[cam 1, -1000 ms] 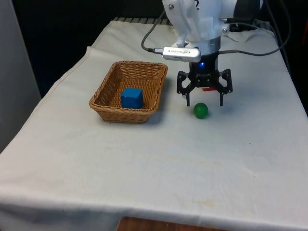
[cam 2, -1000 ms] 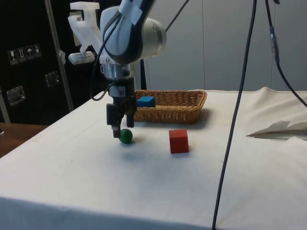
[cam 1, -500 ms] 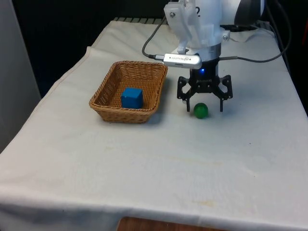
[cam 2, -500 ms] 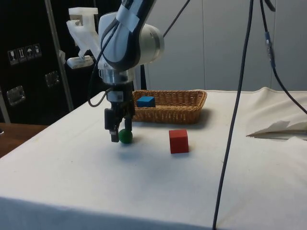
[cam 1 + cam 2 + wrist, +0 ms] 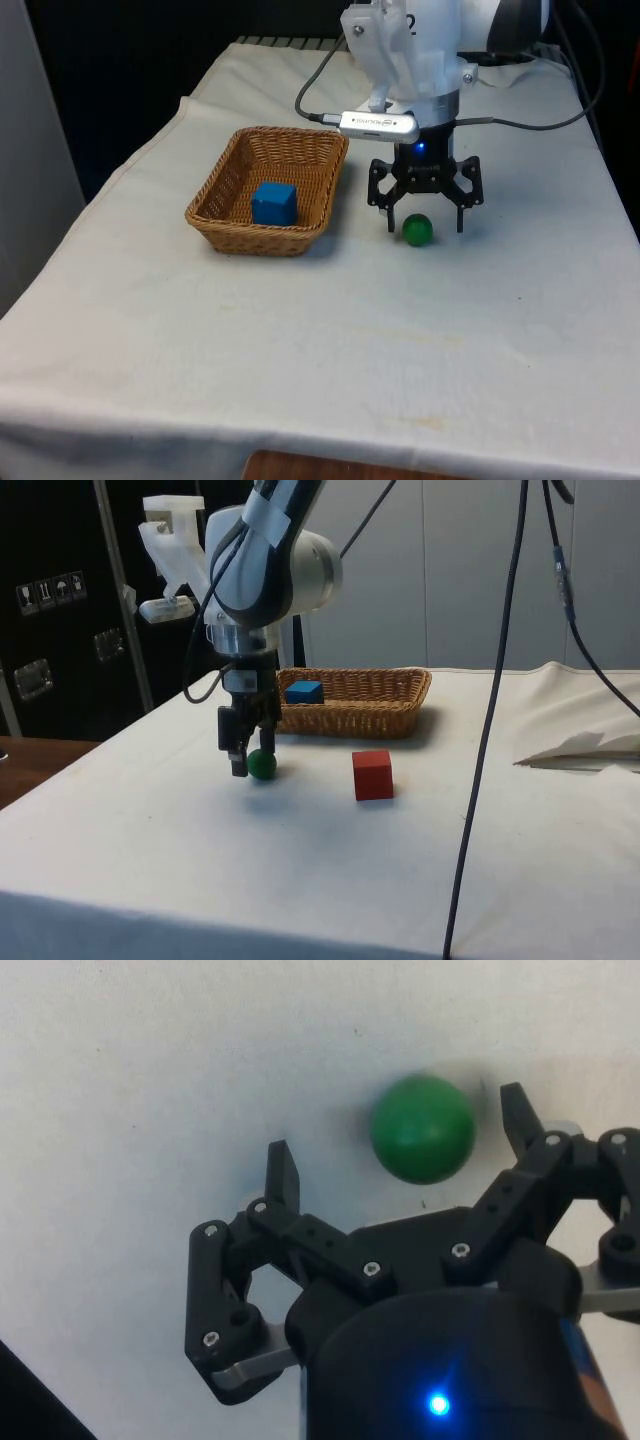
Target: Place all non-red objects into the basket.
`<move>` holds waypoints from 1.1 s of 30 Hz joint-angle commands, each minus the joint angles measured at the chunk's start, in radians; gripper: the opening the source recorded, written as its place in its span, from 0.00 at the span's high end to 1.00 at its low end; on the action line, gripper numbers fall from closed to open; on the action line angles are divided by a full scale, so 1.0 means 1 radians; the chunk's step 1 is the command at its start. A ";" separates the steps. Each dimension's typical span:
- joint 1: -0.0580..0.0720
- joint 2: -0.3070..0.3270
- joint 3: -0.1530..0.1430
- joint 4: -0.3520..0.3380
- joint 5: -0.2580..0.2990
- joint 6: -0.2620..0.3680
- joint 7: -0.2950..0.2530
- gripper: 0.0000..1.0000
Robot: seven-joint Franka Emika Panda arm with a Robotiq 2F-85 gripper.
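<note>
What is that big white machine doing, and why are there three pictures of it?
It is a white robot arm with a black two-finger gripper that works like a hand. One picture looks from the table's front, one from its side, and one from a camera on the wrist. On the white cloth lies a small green ball, sitting between the open fingers but not held yet. A blue cube already lies in the woven wicker basket. In the side view a red cube stands on the cloth beside the ball. Nothing is held right now.
</note>
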 commanded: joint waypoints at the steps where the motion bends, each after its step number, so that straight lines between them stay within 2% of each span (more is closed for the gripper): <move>1: 0.000 0.000 0.000 0.000 0.000 0.000 0.000 0.00; 8: 0.005 -0.003 -0.003 -0.004 -0.005 0.007 0.003 0.00; 10: 0.001 -0.001 0.000 0.000 -0.002 0.000 0.000 0.00; 14: 0.015 -0.006 -0.008 -0.011 -0.011 0.019 0.013 0.00; 15: 0.016 -0.006 -0.008 -0.012 -0.012 0.022 0.014 0.03; 18: 0.020 -0.007 -0.009 -0.016 -0.013 0.027 0.017 0.31; 19: 0.022 -0.008 -0.010 -0.017 -0.014 0.029 0.019 0.55; 20: 0.011 -0.003 0.000 -0.007 -0.005 0.016 0.007 0.71; 21: 0.022 -0.008 -0.010 -0.018 -0.015 0.031 0.020 0.71; 24: 0.024 -0.009 -0.010 -0.021 -0.015 0.035 0.022 1.00; 29: 0.025 -0.010 -0.011 -0.023 -0.016 0.040 0.023 1.00; 30: 0.014 -0.005 0.000 -0.014 -0.006 0.029 0.009 1.00; 31: 0.025 -0.010 -0.011 -0.024 -0.016 0.040 0.023 1.00; 33: 0.026 -0.018 -0.013 -0.025 -0.018 0.033 0.024 1.00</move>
